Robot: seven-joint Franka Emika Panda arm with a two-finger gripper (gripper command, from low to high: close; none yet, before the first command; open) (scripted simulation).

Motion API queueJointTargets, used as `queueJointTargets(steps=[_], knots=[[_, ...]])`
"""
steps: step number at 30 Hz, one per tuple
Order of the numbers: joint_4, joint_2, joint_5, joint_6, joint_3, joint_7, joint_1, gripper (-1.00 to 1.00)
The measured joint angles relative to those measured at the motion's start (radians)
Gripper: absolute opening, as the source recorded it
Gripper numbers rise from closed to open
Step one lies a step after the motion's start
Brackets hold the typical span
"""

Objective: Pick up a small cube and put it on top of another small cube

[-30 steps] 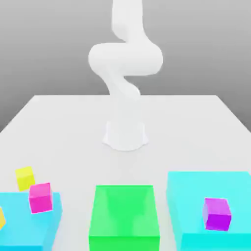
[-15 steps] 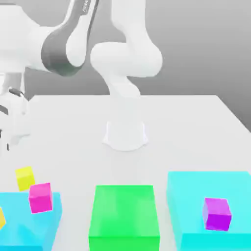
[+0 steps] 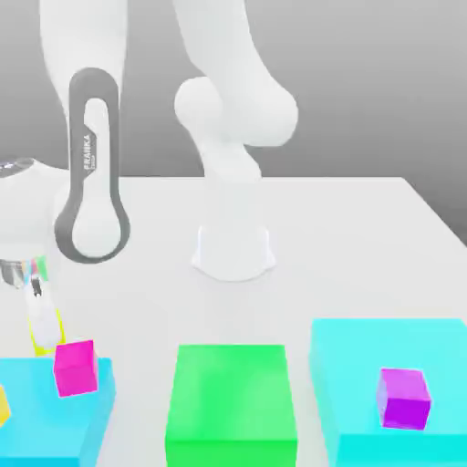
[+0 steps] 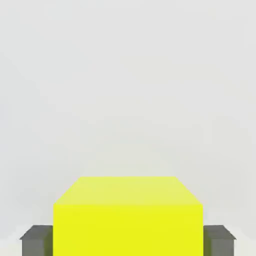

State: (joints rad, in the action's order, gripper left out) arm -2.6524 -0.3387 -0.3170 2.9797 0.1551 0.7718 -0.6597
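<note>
A small yellow cube [image 3: 49, 336] rests on the white table [image 3: 347, 237] at the exterior view's left, just behind the left cyan block. My gripper [image 3: 41, 330] has come straight down over it, and its white fingers hide part of the cube. In the hand view the yellow cube [image 4: 128, 215] sits between the two dark pads [image 4: 36, 240], which press flush against its sides; my gripper [image 4: 128, 242] is shut on it. Another small yellow cube [image 3: 3, 407] peeks in at the left edge, on the cyan block.
A pink cube [image 3: 75, 367] stands on the left cyan block [image 3: 55, 420], close to my gripper. A green block [image 3: 232, 401] lies in the front middle. A purple cube [image 3: 404, 398] sits on the right cyan block [image 3: 347, 365]. The arm's base [image 3: 233, 251] stands mid-table.
The arm has swung down at the exterior view's left and lowered the gripper over the yellow cube. The fingers have closed in on the cube's sides.
</note>
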Motion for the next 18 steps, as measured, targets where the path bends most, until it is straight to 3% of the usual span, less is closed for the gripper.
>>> queueJointTargets(steps=[4,9,18], knots=[[-0.007,0.028,0.02,-0.022,0.025,0.015,0.02,-1.0],[-0.042,0.199,0.19,-0.154,0.127,0.146,0.089,-1.0],[0.149,0.39,0.321,-0.526,0.004,0.445,0.342,-1.0]])
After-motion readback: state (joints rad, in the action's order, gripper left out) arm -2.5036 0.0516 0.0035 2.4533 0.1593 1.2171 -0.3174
